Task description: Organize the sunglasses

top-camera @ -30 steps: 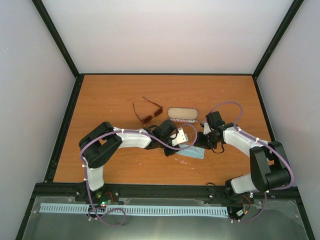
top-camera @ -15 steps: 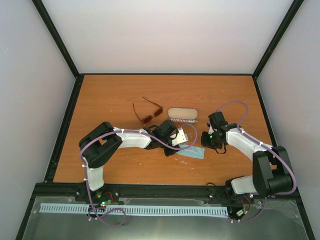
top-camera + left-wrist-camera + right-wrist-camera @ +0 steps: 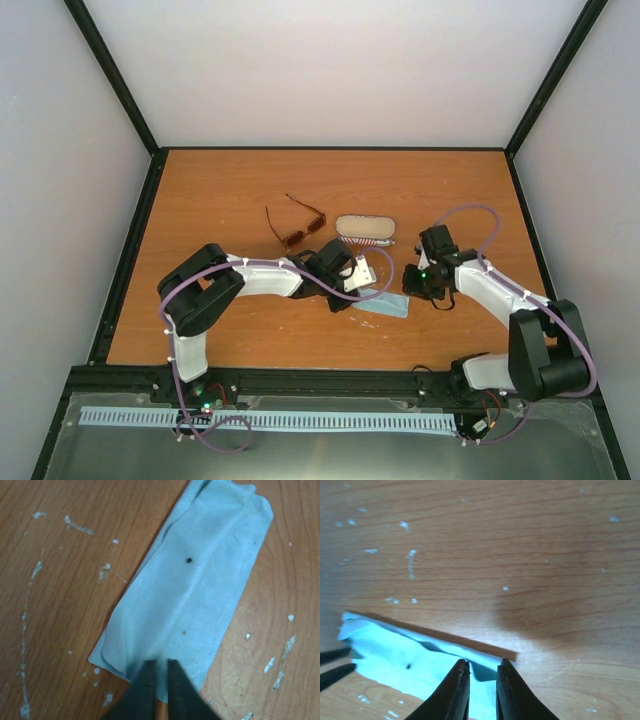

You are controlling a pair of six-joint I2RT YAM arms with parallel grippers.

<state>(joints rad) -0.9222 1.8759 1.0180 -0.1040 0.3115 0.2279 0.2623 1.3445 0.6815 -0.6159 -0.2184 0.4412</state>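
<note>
The sunglasses (image 3: 296, 226), with a thin reddish-brown frame and tinted lenses, lie open on the table, left of the oval case (image 3: 365, 229) and apart from both grippers. A light blue cloth (image 3: 386, 304) lies folded in front of the case. It also shows in the left wrist view (image 3: 195, 590) and the right wrist view (image 3: 405, 662). My left gripper (image 3: 161, 672) is slightly open at the cloth's near edge. In the top view it (image 3: 352, 292) sits at the cloth's left end. My right gripper (image 3: 482, 672) is narrowly open over the cloth's right end, and also shows in the top view (image 3: 407, 286).
The wooden table (image 3: 220, 190) is bounded by black rails and white walls. Both arms reach in low from the near edge and meet at the cloth, just in front of the case.
My right gripper has drawn back a little to the right from over the cloth. The left arm, cloth, case and sunglasses have not moved.
</note>
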